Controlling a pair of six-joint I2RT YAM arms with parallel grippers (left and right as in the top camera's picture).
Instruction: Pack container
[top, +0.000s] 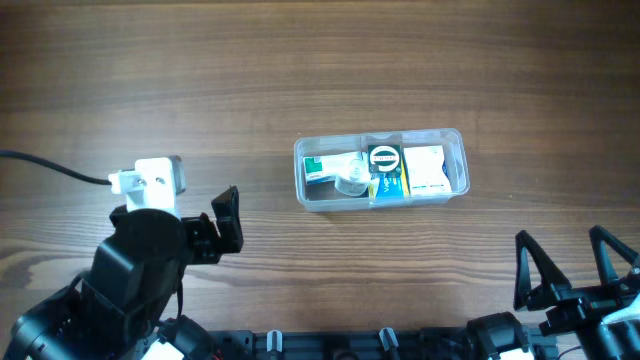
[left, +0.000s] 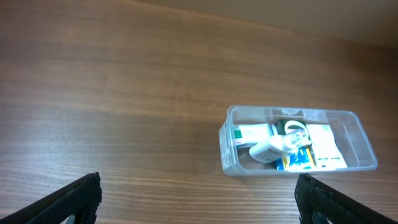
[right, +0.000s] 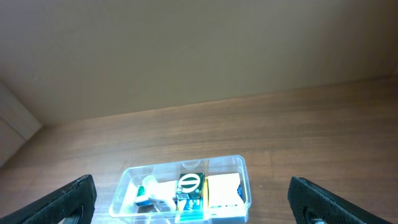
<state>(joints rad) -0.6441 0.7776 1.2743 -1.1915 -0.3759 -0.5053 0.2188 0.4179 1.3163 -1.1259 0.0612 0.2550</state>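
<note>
The container (top: 298, 172) sits right of centre on the desk (top: 150, 80), with a white bottle (top: 352, 183), a green-and-white box (top: 320, 167), a blue-and-yellow box (top: 386, 172) and a pale box (top: 427, 168) side by side inside. No loose item shows on the desk, so packing looks finished, or close to it. A next move would call for a lid (none in view). The left hand (left: 199, 202) and right hand (top: 562, 255) hover wide and empty, well apart from the container. The box labels are too small to read.
</note>
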